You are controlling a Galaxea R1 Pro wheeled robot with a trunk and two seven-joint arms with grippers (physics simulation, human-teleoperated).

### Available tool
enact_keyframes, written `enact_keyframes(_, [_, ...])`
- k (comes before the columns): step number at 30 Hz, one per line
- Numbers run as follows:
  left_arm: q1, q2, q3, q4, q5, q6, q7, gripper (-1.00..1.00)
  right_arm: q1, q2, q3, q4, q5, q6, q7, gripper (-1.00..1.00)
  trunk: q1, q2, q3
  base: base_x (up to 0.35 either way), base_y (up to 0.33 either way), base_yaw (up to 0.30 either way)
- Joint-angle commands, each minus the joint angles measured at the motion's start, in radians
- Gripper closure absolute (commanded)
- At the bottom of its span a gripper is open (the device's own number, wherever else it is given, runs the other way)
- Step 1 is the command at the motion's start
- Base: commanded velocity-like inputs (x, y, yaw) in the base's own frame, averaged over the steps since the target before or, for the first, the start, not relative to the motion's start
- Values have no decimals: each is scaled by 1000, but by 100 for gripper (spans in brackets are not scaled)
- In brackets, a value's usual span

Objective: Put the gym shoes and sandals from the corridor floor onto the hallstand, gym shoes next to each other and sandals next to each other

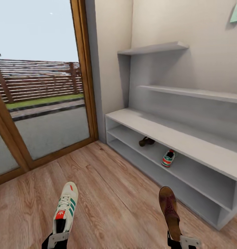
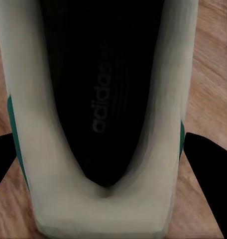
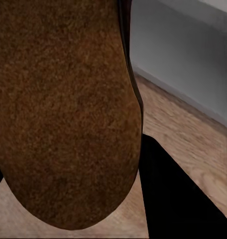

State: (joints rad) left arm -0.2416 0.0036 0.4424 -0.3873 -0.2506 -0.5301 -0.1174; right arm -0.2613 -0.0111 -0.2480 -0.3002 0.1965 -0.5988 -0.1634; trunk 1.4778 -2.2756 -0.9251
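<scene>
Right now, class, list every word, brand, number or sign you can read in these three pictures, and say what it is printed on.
"adidas": on the dark insole of the gym shoe held in the left gripper, read in the left wrist view.
The red tongue patch of that shoe in the head view carries a white mark too small to read.
Nothing readable on the sandal in the right gripper or on the hallstand.

Both arms low in front, grippers pointing forward. Left gripper (image 1: 58,238) clamped on gym shoe (image 1: 65,207) heel; right gripper (image 1: 182,241) clamped on sandal (image 1: 169,211) heel
</scene>
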Motion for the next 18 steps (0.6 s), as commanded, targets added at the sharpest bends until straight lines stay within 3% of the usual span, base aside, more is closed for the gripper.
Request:
enact_keyframes(1, [-1, -1, 9, 1, -7, -4, -6, 100, -1, 0, -4, 1, 8, -3, -4, 100, -1, 0, -1, -146, 286, -260])
enact_keyframes(10, [-1, -1, 7, 1, -7, -4, -7, 100, -1, 0, -4, 1, 8, -3, -4, 100, -1, 0, -1, -82, 286, -261])
enact_keyframes(18, [-1, -1, 7, 1, -7, -4, -7, 100, -1, 0, -4, 1, 8, -3, -3, 100, -1, 0, -1, -40, 50, -262])
